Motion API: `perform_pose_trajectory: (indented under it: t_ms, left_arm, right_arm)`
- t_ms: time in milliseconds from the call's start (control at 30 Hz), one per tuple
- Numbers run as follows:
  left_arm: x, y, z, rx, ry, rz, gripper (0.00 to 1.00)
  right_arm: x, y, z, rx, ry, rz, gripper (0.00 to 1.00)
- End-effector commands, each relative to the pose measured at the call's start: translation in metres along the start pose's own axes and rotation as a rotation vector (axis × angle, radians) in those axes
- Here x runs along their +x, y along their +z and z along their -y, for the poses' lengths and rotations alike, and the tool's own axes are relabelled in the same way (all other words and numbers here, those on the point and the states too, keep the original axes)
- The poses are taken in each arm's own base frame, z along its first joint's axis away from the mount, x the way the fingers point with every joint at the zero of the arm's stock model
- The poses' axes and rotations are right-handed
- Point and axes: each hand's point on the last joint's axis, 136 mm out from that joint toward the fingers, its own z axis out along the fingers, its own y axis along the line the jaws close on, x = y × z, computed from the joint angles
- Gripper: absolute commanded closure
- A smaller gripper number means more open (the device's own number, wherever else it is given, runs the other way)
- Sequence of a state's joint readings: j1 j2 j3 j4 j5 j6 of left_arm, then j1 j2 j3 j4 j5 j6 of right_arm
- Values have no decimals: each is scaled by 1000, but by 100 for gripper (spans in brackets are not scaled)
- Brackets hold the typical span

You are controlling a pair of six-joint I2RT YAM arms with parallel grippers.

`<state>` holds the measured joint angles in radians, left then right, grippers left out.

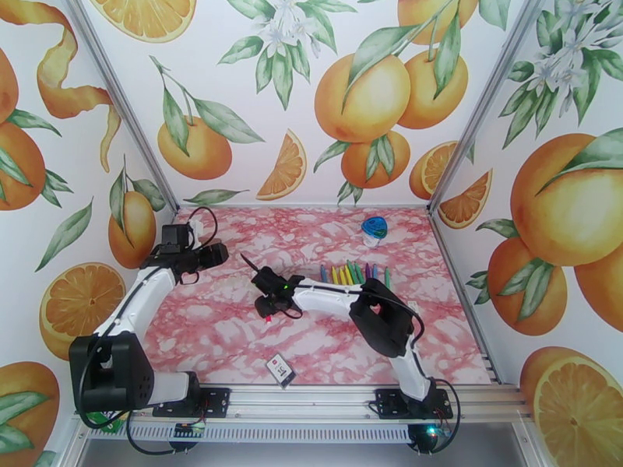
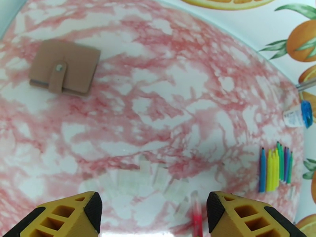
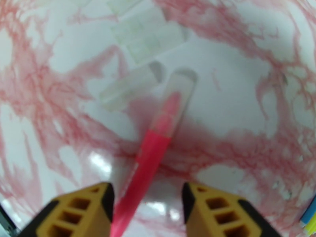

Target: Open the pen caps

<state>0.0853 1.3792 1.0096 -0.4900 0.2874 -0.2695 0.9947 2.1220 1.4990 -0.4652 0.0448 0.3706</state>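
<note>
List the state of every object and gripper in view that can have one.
Pink pen: clear cap on, lying flat.
Loose clear caps: off, lying beside the pink pen.
Row of pens: side by side; cannot tell if capped.
Container: blue lid on.
Wallet: closed, strap fastened.
Left gripper: open, empty.
Right gripper: open, straddling the pink pen.

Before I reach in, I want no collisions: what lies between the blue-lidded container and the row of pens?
Nothing: in the left wrist and top views the marble table between the blue-lidded container and the row of pens is bare.
</note>
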Motion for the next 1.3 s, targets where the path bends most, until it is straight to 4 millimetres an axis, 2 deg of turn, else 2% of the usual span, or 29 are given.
perform_pose_trajectory:
  t_ms: [0,333,500,633,800,900,1267]
  left_arm:
    - [-9,-11,6,43,-7,51,26]
    - [-8,-9,11,75,-6,44,26]
    - [-8,-9,13,91,-9,44,26]
    - [-9,-8,22,145,-4,40,25]
    - [-11,-7,40,255,-23,43,25]
    - [-13,-6,49,306,-29,43,25]
    - [-14,-3,103,503,27,6,24]
  right_arm:
    - [2,6,4,43,12,-17,51]
    - [13,10,25,148,23,-50,65]
    - [19,10,37,182,37,-57,76]
    - [25,7,48,197,46,-63,82]
    - [25,-7,64,217,61,-41,86]
    - [21,-16,72,215,62,2,91]
    - [-15,-72,74,-17,84,262,93]
